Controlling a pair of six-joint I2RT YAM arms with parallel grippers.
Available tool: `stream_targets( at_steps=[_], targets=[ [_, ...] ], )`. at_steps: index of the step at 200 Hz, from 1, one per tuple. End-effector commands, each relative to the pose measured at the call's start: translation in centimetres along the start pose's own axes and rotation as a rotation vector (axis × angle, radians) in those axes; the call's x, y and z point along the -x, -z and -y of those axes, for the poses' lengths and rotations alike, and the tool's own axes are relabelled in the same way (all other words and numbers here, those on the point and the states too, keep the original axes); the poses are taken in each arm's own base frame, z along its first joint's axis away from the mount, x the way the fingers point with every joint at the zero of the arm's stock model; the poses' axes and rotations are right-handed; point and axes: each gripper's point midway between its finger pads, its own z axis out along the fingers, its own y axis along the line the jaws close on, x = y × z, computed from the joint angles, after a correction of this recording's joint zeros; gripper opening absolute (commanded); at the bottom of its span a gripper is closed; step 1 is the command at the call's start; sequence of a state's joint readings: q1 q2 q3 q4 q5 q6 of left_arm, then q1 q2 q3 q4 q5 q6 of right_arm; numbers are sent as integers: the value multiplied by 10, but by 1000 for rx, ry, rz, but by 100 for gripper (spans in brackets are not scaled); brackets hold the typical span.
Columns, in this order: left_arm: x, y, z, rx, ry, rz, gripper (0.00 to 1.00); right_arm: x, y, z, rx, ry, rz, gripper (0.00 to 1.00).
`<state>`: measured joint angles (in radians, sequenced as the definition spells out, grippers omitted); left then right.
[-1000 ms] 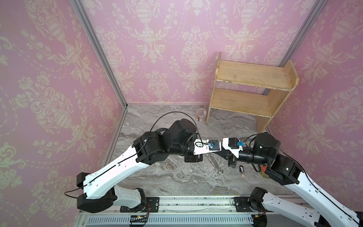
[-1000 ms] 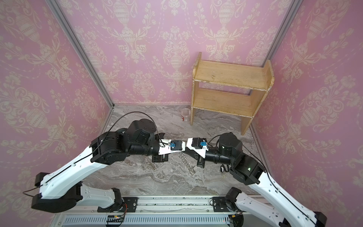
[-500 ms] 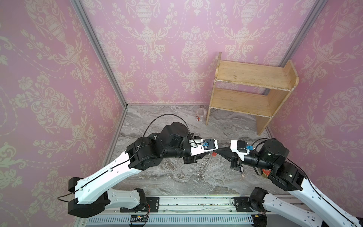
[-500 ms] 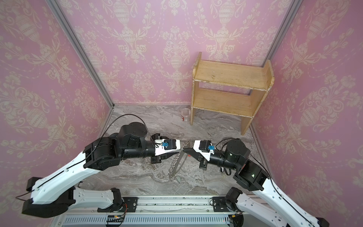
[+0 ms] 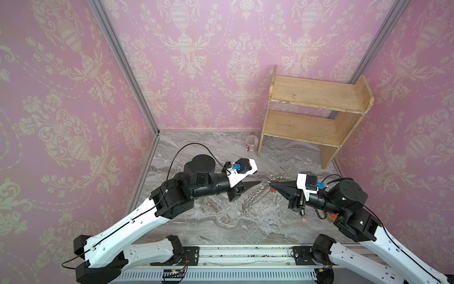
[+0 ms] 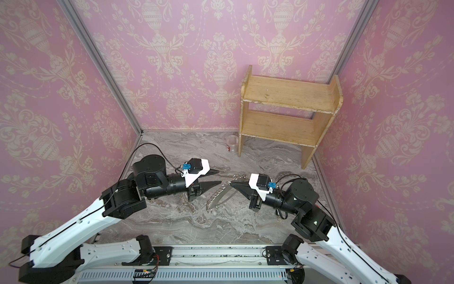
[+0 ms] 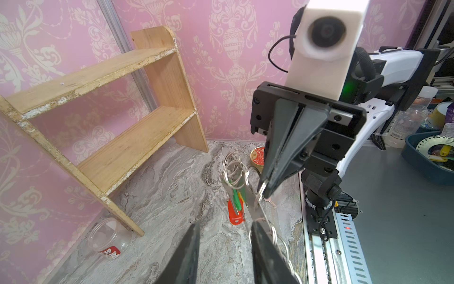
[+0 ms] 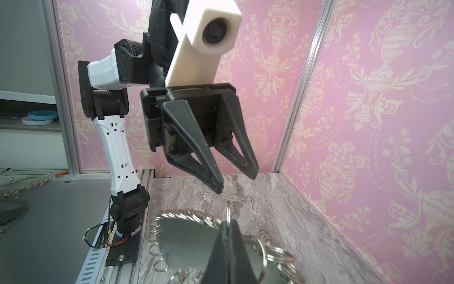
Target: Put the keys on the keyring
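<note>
Enclosure walls (image 5: 196, 61), pink with a cream ornament pattern, close the cell on three sides. Grey marbled surface (image 5: 221, 221) lies between them. A two-board wooden shelf (image 5: 314, 108) stands on the surface in the far right corner.

My two arms reach toward the middle of the surface. Their tips face each other at close range, and both are raised above the marble.

1. My left tool (image 6: 219, 176): its fingers (image 8: 211, 172) stand apart, with nothing between them.
2. My right tool (image 5: 269, 183): jaws pressed together, clamped on the small ring at the top of the keyring (image 7: 254, 205).

The keyring hangs from the right tool's tip. Its flat silvery strap and linked chain slope down from that tip toward the left arm's side. The lower end is well above the surface, below the gap between the tools. In the left wrist view the chain's links run just beside one left finger; I cannot tell whether they touch.

A clear plastic cup (image 5: 251, 143) with a red label stands just beside the shelf's left upright. A round red-lidded tin (image 7: 256, 156) sits on the surface under my right arm.

The keys (image 7: 235, 214) show a red tag, a green tag and several split rings. They are below the right tool's tip. I cannot tell whether they are threaded on the keyring.
</note>
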<state>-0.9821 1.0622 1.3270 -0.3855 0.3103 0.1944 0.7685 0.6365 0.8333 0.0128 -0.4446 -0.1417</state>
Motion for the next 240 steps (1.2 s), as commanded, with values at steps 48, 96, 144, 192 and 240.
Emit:
stream_targets(
  at_steps=[48, 96, 144, 192, 240],
  targets=[
    [8, -9, 15, -126, 77, 65, 30, 32, 7, 6, -52, 36, 154, 0],
    [7, -15, 9, -127, 102, 73, 29, 37, 9, 4, -47, 40, 183, 0],
    [14, -17, 13, -163, 102, 103, 28, 35, 9, 4, -44, 31, 191, 0],
    [11, -19, 21, -219, 112, 93, 21, 36, 8, 5, -48, 32, 204, 0],
    [10, -20, 23, -228, 114, 91, 16, 37, 7, 5, -43, 31, 215, 0]
  ],
)
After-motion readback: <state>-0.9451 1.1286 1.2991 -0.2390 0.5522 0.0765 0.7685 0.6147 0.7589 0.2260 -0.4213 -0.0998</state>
